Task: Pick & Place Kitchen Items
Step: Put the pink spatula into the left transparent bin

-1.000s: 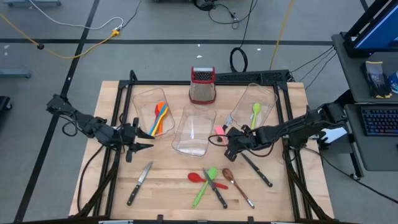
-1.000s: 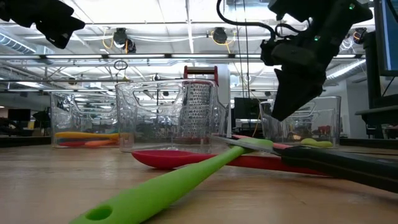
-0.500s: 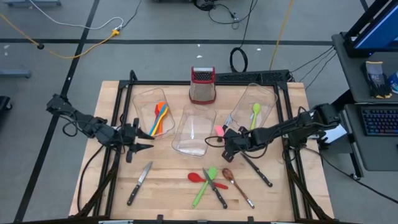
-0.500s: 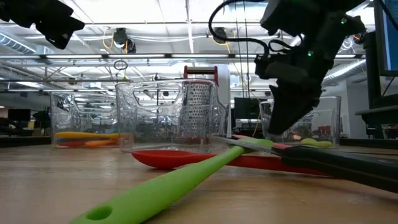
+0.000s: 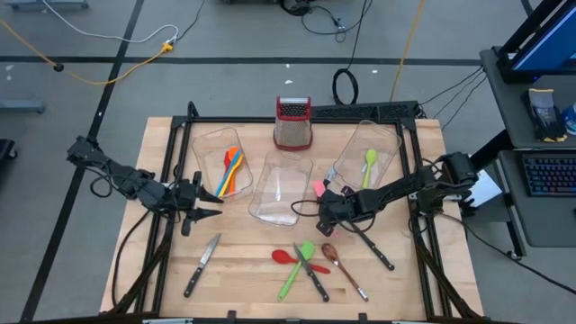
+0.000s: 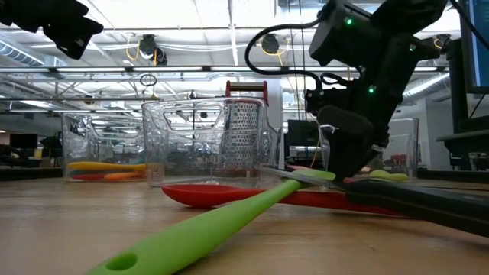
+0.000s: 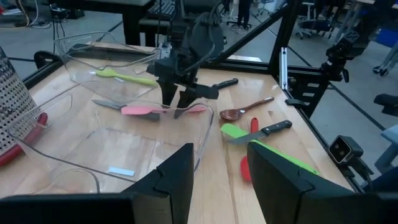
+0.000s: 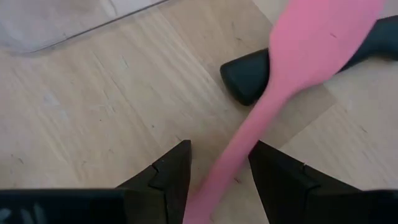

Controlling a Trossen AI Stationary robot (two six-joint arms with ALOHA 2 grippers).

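**While several utensils are already binned, most of the sorting is left**

Although three clear bins stand on the table [image 5: 162, 261], only two hold anything. In the left bin [image 5: 209, 144] orange and yellow utensils [image 5: 232, 171] are seen, with a blue one among them. In the right bin [image 5: 389, 144] a green spoon [image 5: 370, 165] is laid, with a grey tool outside the bin. The middle bin [image 5: 281, 191] looks empty. Left loose on the wood are a knife [image 5: 202, 264], a red spoon [image 5: 290, 259], a green spatula [image 5: 297, 268], a second knife [image 5: 310, 270], a brown spoon [image 5: 343, 268] and a black-handled tool [image 5: 371, 245].

The pink spatula [image 8: 292, 81] is being dealt with now: the right gripper [image 5: 324, 209] is lowered over it between the middle and right bins, fingers set apart on either side of the pink handle. The handle is not pinched yet. The left gripper [image 5: 200, 200] is held just beside the left bin, fingers spread, nothing in them.

By this count, roughly half the work is judged done.
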